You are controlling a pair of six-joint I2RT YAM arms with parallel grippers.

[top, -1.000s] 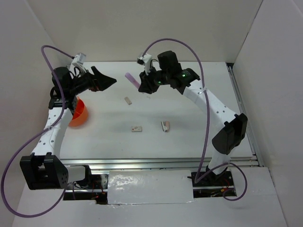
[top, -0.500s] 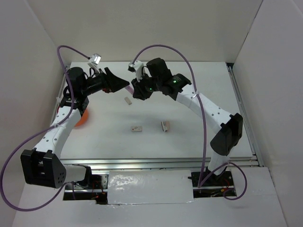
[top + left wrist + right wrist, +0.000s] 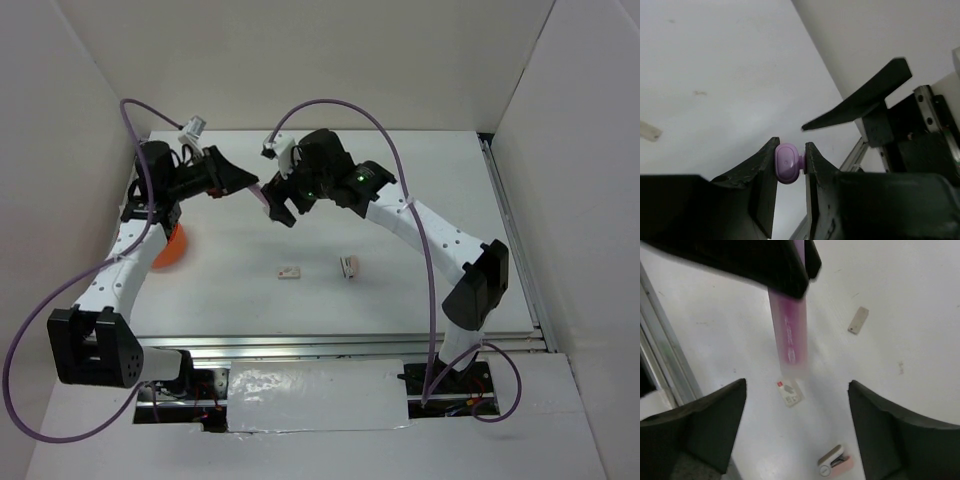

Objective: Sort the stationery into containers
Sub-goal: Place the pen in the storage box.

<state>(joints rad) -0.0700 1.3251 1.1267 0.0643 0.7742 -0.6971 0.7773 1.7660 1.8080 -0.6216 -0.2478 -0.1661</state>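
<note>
The white table (image 3: 420,290) has open surface toward 3 o'clock; the low round orange-red plastic tub (image 3: 172,246) sits at its 9 o'clock edge. Around 11 o'clock the left gripper (image 3: 791,145) is clamped on the lilac plastic pen (image 3: 788,335), with the right gripper (image 3: 796,385) gaping wide just beside it.

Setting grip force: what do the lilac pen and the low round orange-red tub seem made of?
The lilac pen: likely smooth plastic; moulded rounded end cap, soft sheen. The orange-red tub: probably plastic, from its even bright colour; mostly hidden by the left arm, so uncertain.

Midair, left gripper (image 3: 791,152) narrow, right gripper (image 3: 797,386) wide.
</note>
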